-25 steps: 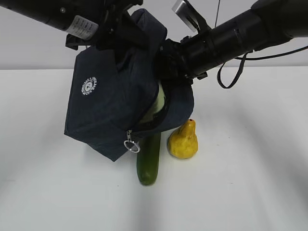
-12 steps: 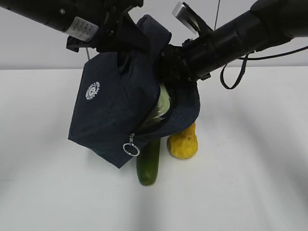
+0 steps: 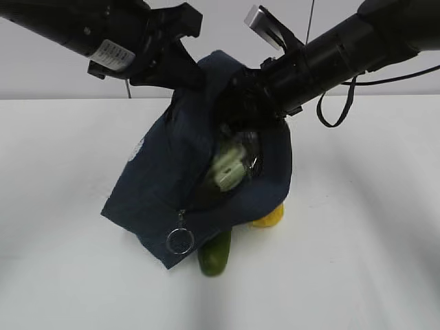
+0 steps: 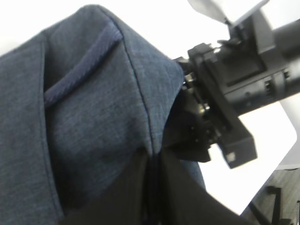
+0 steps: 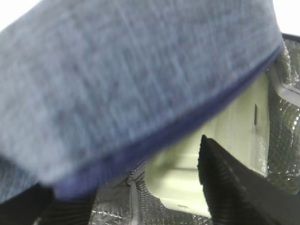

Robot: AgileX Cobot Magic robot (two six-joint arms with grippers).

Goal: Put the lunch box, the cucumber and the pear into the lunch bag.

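The lunch bag (image 3: 185, 172) hung at frame centre, pinched in the left gripper (image 3: 165, 51) so its mouth gaped for the lunch box (image 3: 230, 168), beside which the right gripper's (image 3: 240, 103) jaws stood apart.

Black tubular arms (image 3: 357, 41) — white label (image 3: 110, 50), looped black cable (image 3: 335, 103).

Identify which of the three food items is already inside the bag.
The lunch box: its pale green lid shows inside the lunch bag opening, while the cucumber and pear lie on the table beneath.
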